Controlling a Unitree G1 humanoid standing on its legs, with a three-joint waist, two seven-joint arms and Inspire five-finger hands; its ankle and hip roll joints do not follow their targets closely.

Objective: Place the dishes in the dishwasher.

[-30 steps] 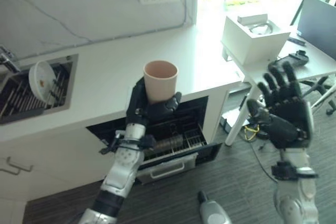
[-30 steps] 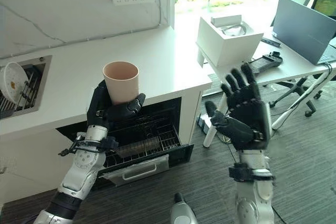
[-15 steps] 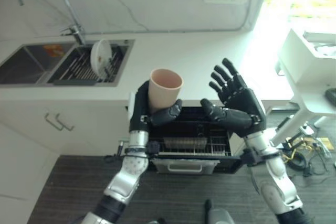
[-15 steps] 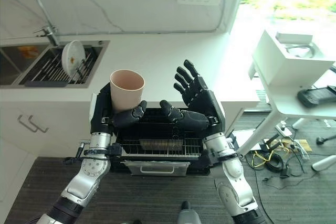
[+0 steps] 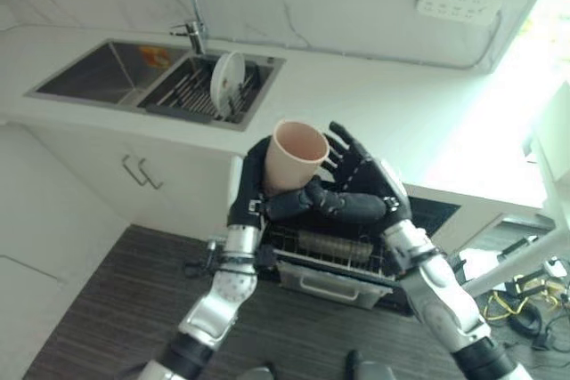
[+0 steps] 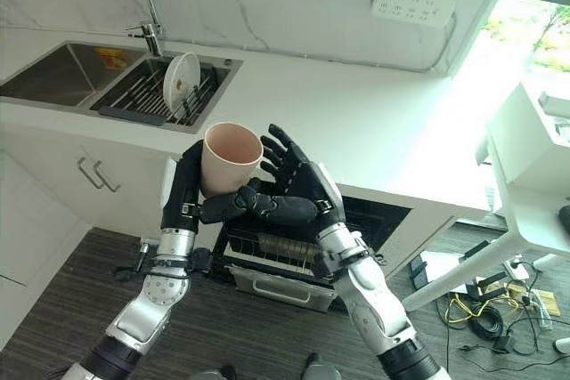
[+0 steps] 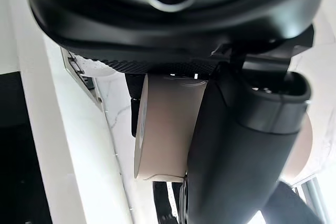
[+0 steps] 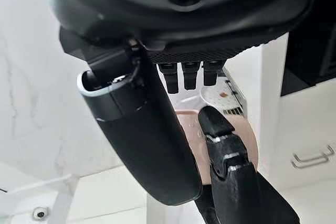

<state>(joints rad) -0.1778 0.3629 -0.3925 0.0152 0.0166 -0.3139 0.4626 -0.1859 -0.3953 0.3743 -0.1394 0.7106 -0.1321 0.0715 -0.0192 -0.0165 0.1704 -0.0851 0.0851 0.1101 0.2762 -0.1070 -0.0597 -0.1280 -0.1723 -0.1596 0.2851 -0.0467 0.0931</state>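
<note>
Far to the left a steel sink (image 5: 98, 76) is sunk into the white bench (image 6: 356, 122), with a curved tap (image 5: 190, 6) behind it. Beside the basin a dish rack (image 6: 151, 93) sits in the second well, and a white plate (image 6: 181, 81) stands upright on edge in it. Under the bench are pale cupboard doors with a pair of bar handles (image 5: 141, 171).

Next comes the left hand (image 6: 189, 186), raised in front of the bench edge. Its fingers (image 5: 252, 175) and thumb are curled round the lower part of a pink cup (image 6: 231, 158), which stands upright with its open mouth up, held in the air above the open dishwasher.

Just to the right, the right hand (image 6: 298, 191) is close against the cup's far side. Its fingers are spread and fairly straight behind the rim, while its thumb (image 5: 352, 207) lies across the tip of the left hand's thumb; whether it presses on the cup I cannot tell.

Below both hands the dishwasher rack (image 5: 334, 251) is pulled out of the cabinet, a wire basket with a dark cylinder lying across it and a pale handle on its front.

On the wall to the right is a white power strip (image 6: 412, 7), and at the far right the corner of a white table (image 6: 534, 211) with cables on the dark floor (image 6: 267, 335) beneath.
</note>
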